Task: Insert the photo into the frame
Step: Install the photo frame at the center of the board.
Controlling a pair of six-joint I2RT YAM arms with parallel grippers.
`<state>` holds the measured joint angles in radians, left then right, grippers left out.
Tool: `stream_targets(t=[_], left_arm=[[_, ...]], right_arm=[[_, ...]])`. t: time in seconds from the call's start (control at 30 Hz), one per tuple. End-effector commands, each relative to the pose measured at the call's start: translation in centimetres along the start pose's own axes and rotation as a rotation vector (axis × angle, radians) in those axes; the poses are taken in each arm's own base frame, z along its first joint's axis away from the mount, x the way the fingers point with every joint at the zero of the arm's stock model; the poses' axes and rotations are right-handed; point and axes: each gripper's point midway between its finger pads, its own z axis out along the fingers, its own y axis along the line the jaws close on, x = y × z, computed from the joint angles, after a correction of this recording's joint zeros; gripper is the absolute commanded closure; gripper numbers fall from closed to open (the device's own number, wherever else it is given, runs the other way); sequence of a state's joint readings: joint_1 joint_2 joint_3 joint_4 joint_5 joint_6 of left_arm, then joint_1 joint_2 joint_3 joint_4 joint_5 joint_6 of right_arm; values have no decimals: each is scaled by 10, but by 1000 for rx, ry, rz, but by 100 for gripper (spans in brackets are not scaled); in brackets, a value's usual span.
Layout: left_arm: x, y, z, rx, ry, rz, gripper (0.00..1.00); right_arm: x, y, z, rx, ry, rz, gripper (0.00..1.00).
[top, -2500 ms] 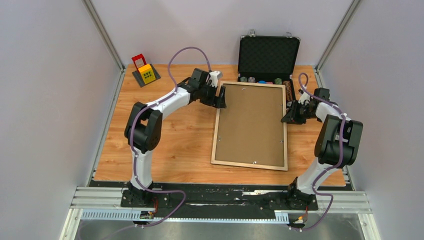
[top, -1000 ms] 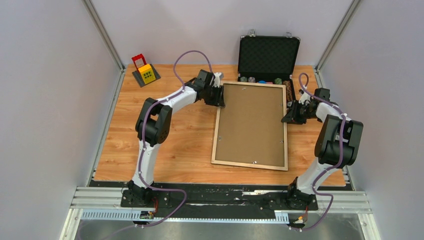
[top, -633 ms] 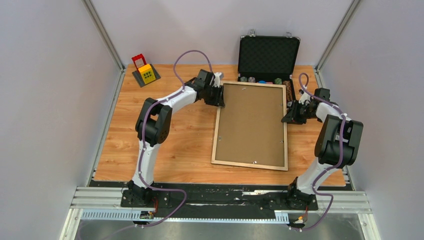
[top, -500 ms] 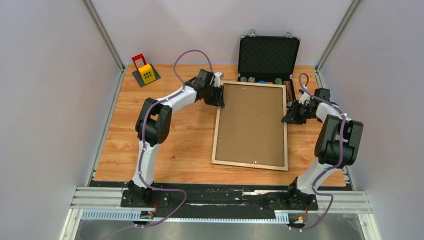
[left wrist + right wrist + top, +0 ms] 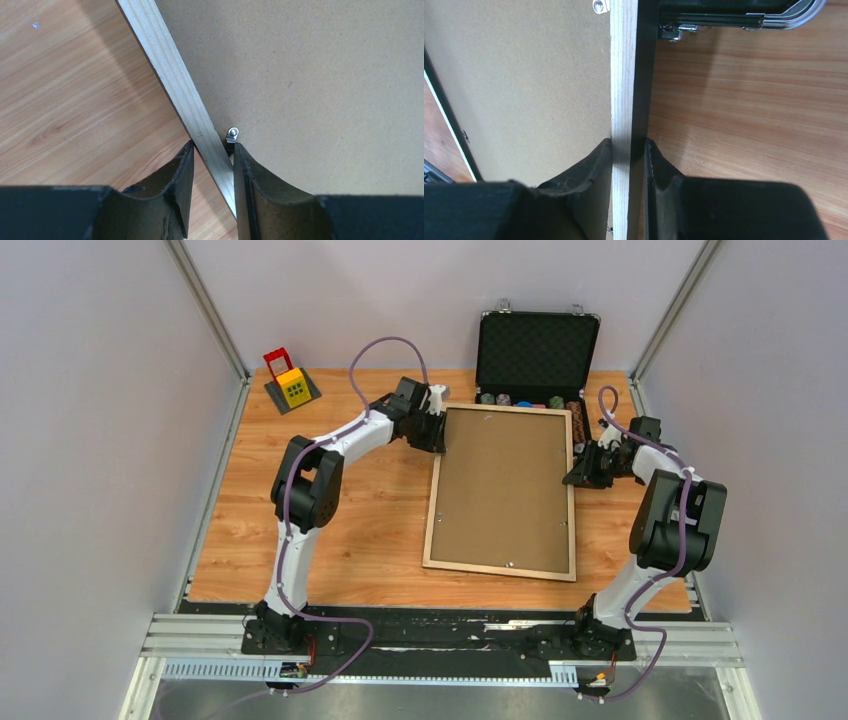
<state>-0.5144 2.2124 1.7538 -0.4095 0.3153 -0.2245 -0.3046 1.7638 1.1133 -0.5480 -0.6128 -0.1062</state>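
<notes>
A: Left tool [image 5: 210,150]?
B: Astride the frame's [image 5: 498,571] left rail — gripping or not, cannot tell.
A: Right tool [image 5: 629,146]?
B: Pinched tight on the right rail of the same frame — laid flat on the desk [image 5: 340,530], back up, brown board [image 5: 505,480] inside.

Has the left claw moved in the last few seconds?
Yes: the left gripper came down over the frame's left rail, and its jaws narrowed.

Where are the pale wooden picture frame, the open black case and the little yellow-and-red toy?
pale wooden picture frame [image 5: 499,571]: top view, its near rail.
open black case [image 5: 538,348]: top view, its foam lid.
little yellow-and-red toy [image 5: 293,388]: top view, its yellow block.
</notes>
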Motion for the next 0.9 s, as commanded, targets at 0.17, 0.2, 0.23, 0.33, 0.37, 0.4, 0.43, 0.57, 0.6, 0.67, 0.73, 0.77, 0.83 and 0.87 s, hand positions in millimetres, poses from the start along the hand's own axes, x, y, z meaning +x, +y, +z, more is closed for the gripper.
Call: stream_targets(t=[0.17, 0.2, 0.23, 0.33, 0.37, 0.4, 0.43, 0.57, 0.6, 0.67, 0.73, 0.77, 0.83, 0.87], left_arm=[[-13, 0, -5, -20, -21, 82, 100], [-14, -1, -5, -17, -23, 82, 100], [-14, -1, -3, -16, -22, 80, 100], [-17, -2, -3, -5, -27, 82, 100], [-17, -3, -2, -1, -28, 85, 100], [-19, -4, -3, 4, -32, 90, 100], [-20, -4, -3, 6, -34, 98, 100], [-23, -5, -4, 11, -40, 126, 96], [-23, -5, -3, 11, -40, 132, 93], [-22, -4, -2, 11, -38, 136, 84], [-21, -3, 0, 11, -34, 134, 74], [-22, -3, 0, 11, -36, 134, 66], [-22, -3, 1, 10, -34, 128, 55], [-21, -3, 1, 9, -33, 125, 52]], right_arm=[[-19, 8, -2, -42, -71, -67, 100], [-19, 8, -2, -42, -72, -68, 100], [-19, 8, -2, -42, -71, -68, 100], [-19, 8, -2, -43, -69, -69, 100], [-18, 8, -1, -43, -67, -68, 100], [-18, 7, -2, -43, -67, -69, 100], [-18, 7, -2, -43, -68, -70, 100], [-18, 7, -3, -45, -71, -70, 100], [-19, 7, -3, -46, -72, -70, 100], [-18, 8, -3, -50, -69, -69, 100], [-19, 8, -4, -49, -72, -72, 100], [-18, 8, -3, -51, -70, -71, 100], [-18, 8, -3, -51, -69, -71, 100], [-17, 8, -3, -51, -69, -71, 100]])
